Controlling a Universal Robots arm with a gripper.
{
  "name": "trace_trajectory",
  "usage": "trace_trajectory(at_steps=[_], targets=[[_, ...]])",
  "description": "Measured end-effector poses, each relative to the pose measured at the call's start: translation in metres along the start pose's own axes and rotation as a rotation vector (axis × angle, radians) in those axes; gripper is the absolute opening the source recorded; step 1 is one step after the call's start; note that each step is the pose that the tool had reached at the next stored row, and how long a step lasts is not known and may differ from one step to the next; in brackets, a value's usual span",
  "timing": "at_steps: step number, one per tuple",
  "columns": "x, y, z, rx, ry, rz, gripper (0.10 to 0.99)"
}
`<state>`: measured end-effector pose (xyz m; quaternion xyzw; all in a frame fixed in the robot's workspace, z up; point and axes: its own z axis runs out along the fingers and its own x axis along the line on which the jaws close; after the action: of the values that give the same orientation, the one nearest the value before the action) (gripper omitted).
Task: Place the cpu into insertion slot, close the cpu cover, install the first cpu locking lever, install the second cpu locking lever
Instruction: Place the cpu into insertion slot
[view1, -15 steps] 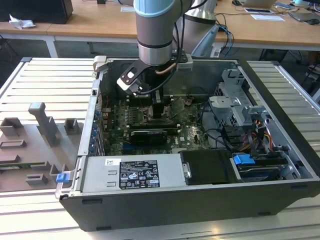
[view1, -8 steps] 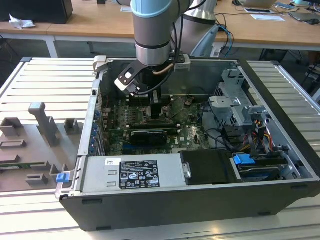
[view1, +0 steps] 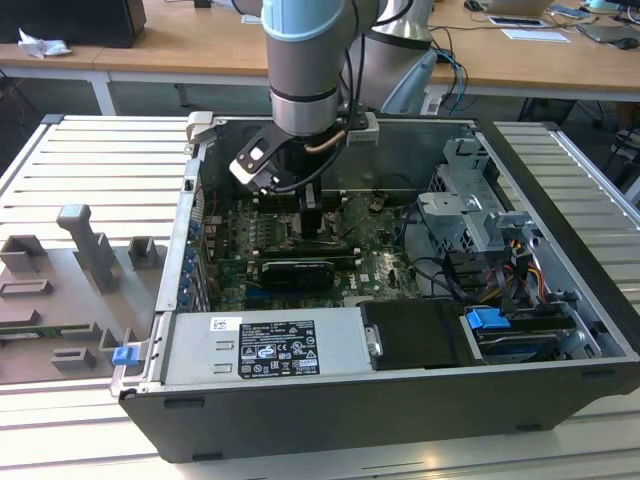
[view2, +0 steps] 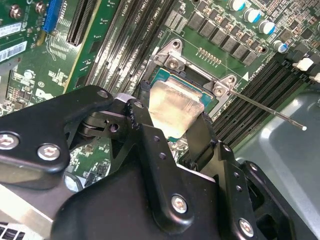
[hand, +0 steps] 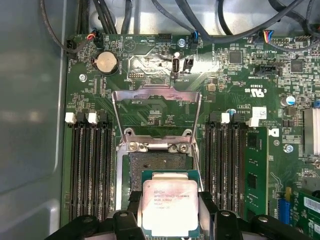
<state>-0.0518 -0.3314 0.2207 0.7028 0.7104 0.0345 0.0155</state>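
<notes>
My gripper (hand: 170, 202) is shut on the cpu (hand: 170, 206), a pale silver square chip with a green edge, gripped by two opposite sides between black fingers (hand: 207, 202). The chip hangs over the near part of the insertion slot (hand: 159, 162), whose dark square bed shows just beyond it. I cannot tell whether chip and slot touch. The cpu cover (hand: 156, 95), a shiny metal frame with a window, stands swung open on its hinge beyond the slot. In the second wrist view the cpu (view2: 172, 105) sits between the fingertips (view2: 136, 116), and a thin locking lever (view2: 270, 111) sticks out sideways, unlatched. In the exterior view the gripper (view1: 312, 228) reaches down into the case.
Long black memory slots (hand: 90, 170) flank the socket on both sides. A black expansion card (view1: 295, 270), a power supply (view1: 265, 345), a drive cage (view1: 470, 215) and loose cables (view1: 440, 270) crowd the open case (view1: 560, 200). Grey fixtures (view1: 90, 245) stand on the exterior view's left.
</notes>
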Motion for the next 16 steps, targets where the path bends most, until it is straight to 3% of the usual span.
trace_trajectory(at_steps=[10, 16], targets=[[0.0057, 0.0076, 0.0111, 0.008, -0.0010, 0.008, 0.537], [0.0066, 0.0073, 0.0166, 0.009, -0.0012, 0.009, 0.537]])
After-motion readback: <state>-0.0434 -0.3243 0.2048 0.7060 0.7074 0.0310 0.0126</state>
